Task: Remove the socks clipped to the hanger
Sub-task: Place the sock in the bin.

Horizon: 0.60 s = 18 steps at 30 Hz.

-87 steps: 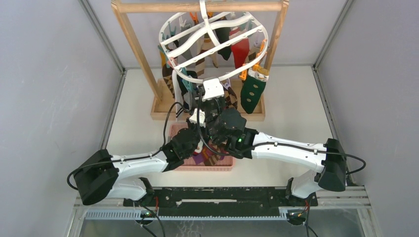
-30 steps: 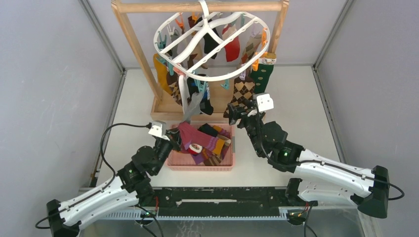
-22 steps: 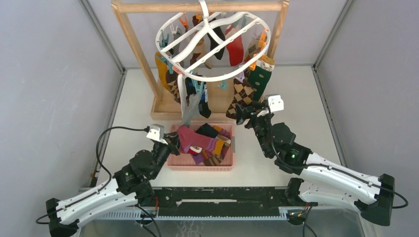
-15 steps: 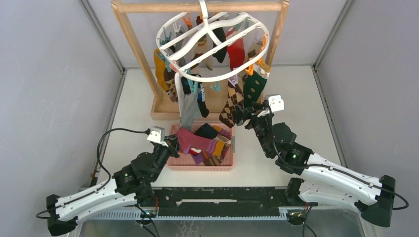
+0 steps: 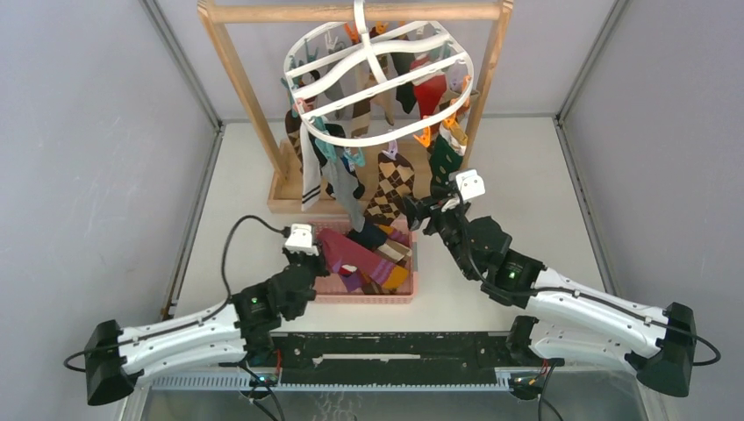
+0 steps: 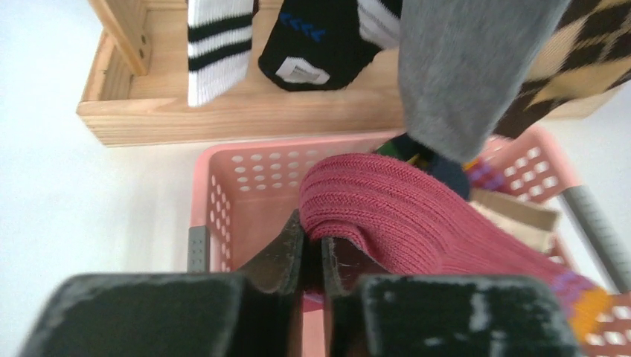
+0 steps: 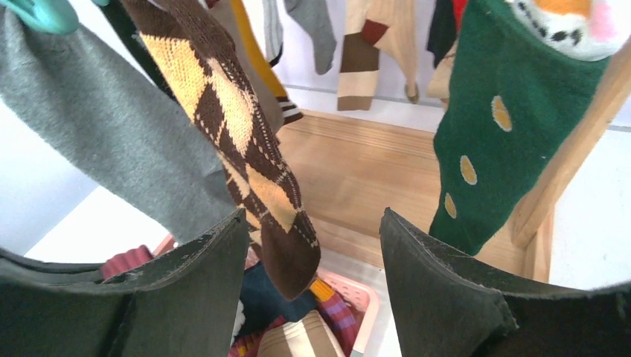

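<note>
The white ring hanger (image 5: 386, 140) hangs from the wooden frame with several socks clipped to it. A brown argyle sock (image 5: 390, 189) dangles at its front, and its toe (image 7: 286, 253) hangs just beyond the fingers of my open right gripper (image 5: 414, 210) (image 7: 314, 216), touching neither. A green dotted sock (image 7: 498, 126) hangs to its right and a grey sock (image 7: 111, 141) to its left. My left gripper (image 5: 320, 250) (image 6: 312, 242) is over the pink basket's left end, shut on the edge of a maroon ribbed sock (image 6: 417, 216) that lies across the basket.
The pink basket (image 5: 364, 298) (image 6: 245, 149) holds several loose socks. The wooden frame stand (image 5: 237, 79) has a base board (image 6: 245, 119) just behind the basket. A white striped sock (image 6: 216, 52) and a black one (image 6: 312, 44) hang low over that base.
The hanger has swung and turned, bringing the argyle sock to the front. My left gripper has shifted right along the basket with the maroon sock. My right gripper has edged left under the argyle sock.
</note>
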{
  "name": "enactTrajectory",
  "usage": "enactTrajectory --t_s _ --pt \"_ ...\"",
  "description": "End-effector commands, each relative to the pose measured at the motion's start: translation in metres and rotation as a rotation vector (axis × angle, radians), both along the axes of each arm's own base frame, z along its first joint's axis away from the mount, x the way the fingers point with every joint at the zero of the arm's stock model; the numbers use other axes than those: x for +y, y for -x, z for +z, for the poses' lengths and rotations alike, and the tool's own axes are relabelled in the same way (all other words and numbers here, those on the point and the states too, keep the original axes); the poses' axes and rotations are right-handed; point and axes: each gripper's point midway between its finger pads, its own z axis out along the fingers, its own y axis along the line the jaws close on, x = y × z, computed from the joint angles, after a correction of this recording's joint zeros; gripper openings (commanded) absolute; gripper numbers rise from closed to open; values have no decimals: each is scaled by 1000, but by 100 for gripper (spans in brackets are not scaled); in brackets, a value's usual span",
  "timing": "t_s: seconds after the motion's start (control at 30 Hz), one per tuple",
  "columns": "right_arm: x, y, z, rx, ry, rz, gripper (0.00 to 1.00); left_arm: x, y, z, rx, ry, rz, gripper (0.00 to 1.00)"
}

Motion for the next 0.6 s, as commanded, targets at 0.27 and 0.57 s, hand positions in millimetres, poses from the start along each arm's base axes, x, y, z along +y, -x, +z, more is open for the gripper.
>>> enactTrajectory --t_s 0.27,0.57 --pt "31 27 3 -11 14 84 72 -6 -28 -63 77 -39 78 77" --pt "29 51 -6 -16 63 71 72 -11 -31 -69 99 -53 78 100"
